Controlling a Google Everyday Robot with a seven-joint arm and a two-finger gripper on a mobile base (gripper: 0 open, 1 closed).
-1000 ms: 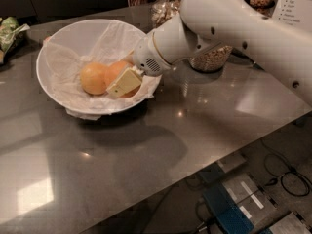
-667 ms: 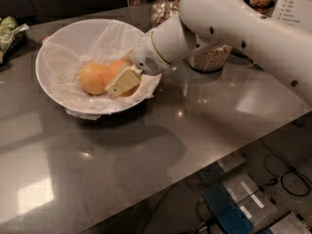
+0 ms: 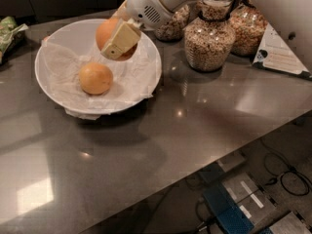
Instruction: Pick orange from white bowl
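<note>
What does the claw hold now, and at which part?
The claw grips the orange across its middle, above the white bowl.

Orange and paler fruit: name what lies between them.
Camera view: only the bowl's crinkled paper shows between the orange and the paler fruit. The gripper, shut on the orange, is over the bowl's far side.

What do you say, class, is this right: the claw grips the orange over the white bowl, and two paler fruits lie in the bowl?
Wrong count: the camera view shows one paler fruit in the white bowl, not two. The claw does grip the orange over it.
</note>
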